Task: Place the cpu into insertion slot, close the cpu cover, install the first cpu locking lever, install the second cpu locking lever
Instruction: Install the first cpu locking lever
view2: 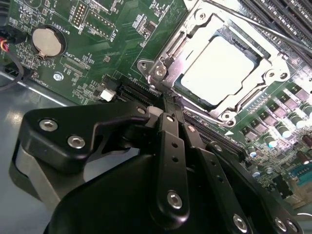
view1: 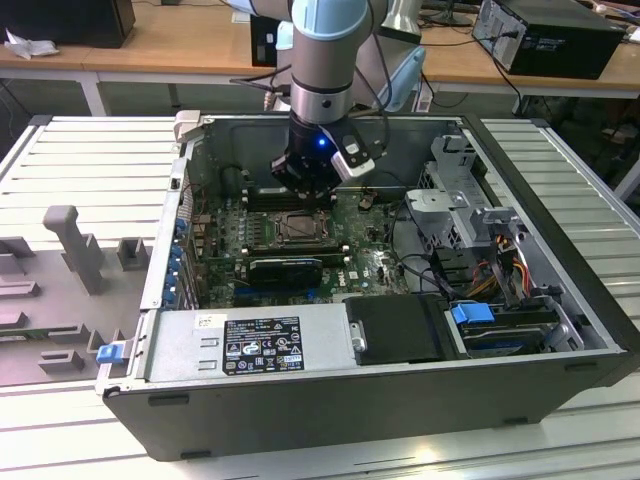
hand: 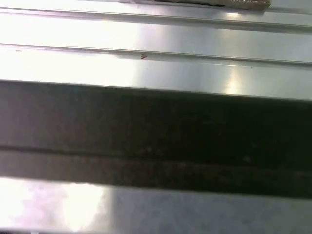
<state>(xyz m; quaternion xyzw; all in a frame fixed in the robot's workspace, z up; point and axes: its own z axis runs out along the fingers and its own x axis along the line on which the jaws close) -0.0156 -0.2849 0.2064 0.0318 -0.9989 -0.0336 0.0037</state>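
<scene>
The gripper [view1: 312, 183] is seen in the exterior view hanging from the arm inside the open computer case [view1: 560, 290], just above the green motherboard [view1: 225, 240] and close over the far edge of the insertion slot [view1: 296, 228]. In the second wrist view the gripper [view2: 170, 117] is shown with its black fingers [view2: 168, 146] pressed together, nothing being pinched between them, and their tips are held just short of the socket's near corner. Directly ahead of the fingertips, the cpu [view2: 219, 70] is seen lying flat in the insertion slot [view2: 168, 73], its pale metal top exposed through the window of the cpu cover [view2: 253, 95], which is laid down around it as a silvery frame. A thin metal locking lever [view2: 253, 25] is seen running along the socket's far side, beyond the chip from the gripper; whether it is latched cannot be told. Off to one side of the fingers, well apart from the socket, a round coin cell battery [view2: 47, 40] is set in the board. In the first wrist view, ribbed metal table slats [hand: 156, 34] and a dark band are shown.
</scene>
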